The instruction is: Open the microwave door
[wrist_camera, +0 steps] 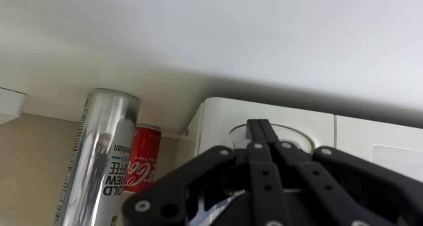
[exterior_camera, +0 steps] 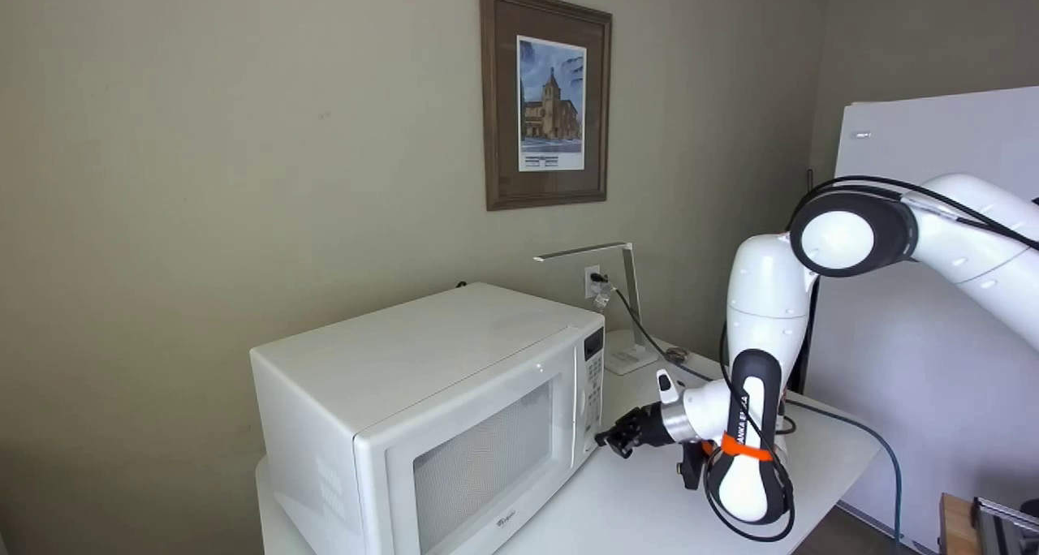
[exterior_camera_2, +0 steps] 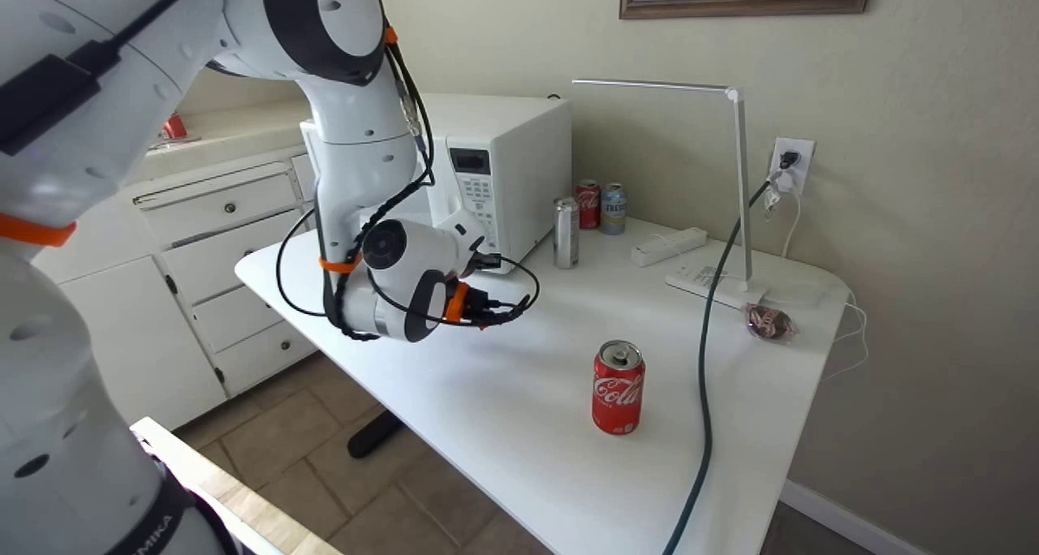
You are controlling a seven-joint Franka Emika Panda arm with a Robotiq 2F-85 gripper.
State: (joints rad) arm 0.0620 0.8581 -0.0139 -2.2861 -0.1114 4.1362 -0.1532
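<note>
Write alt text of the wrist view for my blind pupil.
Closed robot hand pointing at the round button on a white microwave, its door shut. The image is inverted; at left, a silver coffee can partly hides a red Coca-Cola can.

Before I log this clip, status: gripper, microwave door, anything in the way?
Black two-finger gripper shut, empty, near rounded white button, contact unclear. Wide white rectangular microwave door closed. White robot arm near door may crowd its swing.
</note>
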